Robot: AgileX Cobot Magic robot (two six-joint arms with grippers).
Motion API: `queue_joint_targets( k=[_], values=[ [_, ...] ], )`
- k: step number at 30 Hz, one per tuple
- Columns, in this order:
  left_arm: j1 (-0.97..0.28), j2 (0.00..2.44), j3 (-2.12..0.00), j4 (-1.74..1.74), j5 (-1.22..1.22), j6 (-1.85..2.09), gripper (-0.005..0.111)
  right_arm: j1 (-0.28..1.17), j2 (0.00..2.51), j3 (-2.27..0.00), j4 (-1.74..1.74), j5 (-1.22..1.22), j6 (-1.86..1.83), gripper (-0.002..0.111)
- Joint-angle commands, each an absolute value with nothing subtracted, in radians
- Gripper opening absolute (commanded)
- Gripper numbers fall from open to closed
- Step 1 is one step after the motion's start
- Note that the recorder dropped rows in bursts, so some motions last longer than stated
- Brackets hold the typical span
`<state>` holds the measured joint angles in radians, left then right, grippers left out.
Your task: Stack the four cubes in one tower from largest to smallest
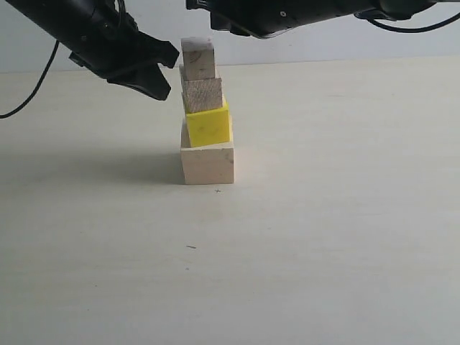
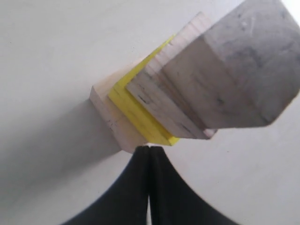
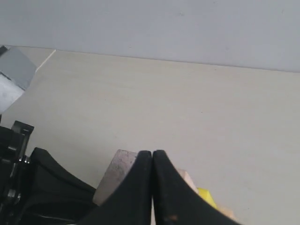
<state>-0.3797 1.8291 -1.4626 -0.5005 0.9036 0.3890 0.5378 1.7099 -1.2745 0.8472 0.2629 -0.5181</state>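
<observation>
The tower stands mid-table: the largest pale wood cube [image 1: 207, 164] at the bottom, then the yellow cube [image 1: 208, 124], the layered-grain wood cube [image 1: 202, 94] and the smallest cube [image 1: 198, 59] on top, each slightly twisted. My left gripper [image 1: 171, 72] hangs shut and empty just left of the upper cubes, not touching them. Its wrist view shows the shut tips [image 2: 149, 147] near the largest cube [image 2: 110, 119], the yellow cube [image 2: 140, 119] and the smallest cube [image 2: 234, 79]. My right gripper [image 1: 198, 6] is above the tower, shut and empty [image 3: 152, 152], over the smallest cube [image 3: 119, 166].
The pale tabletop [image 1: 323, 237] stretches around the tower, with a grey wall [image 1: 323, 43] behind it. The left arm's cable [image 1: 32, 90] hangs at the far left. The left arm's black body [image 3: 42, 187] shows in the right wrist view.
</observation>
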Motion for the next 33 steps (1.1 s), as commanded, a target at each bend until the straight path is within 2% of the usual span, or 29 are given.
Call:
queue_joint_targets(
  k=[1,9,17,27,33],
  values=[
    [-0.377,1.827,-1.460,-0.500,0.892,0.405,0.000,0.492,1.716,-1.273,0.717,0.257,-0.374,0.000],
    [-0.377,1.827,-1.438,-0.500,0.880,0.407,0.000,0.341,1.773,-1.273,0.699,0.453,-0.277,0.000],
    [-0.368,1.827,-1.337,-0.522,0.805,0.437,0.000,0.338,1.851,-1.273,0.812,0.510,-0.288,0.000],
    [-0.289,1.827,-1.287,-0.695,0.822,0.569,0.000,0.338,1.936,-1.273,1.057,0.593,-0.449,0.000],
    [-0.289,1.827,-1.280,-0.698,0.820,0.573,0.000,0.338,1.955,-1.273,1.067,0.600,-0.450,0.000]
  ],
)
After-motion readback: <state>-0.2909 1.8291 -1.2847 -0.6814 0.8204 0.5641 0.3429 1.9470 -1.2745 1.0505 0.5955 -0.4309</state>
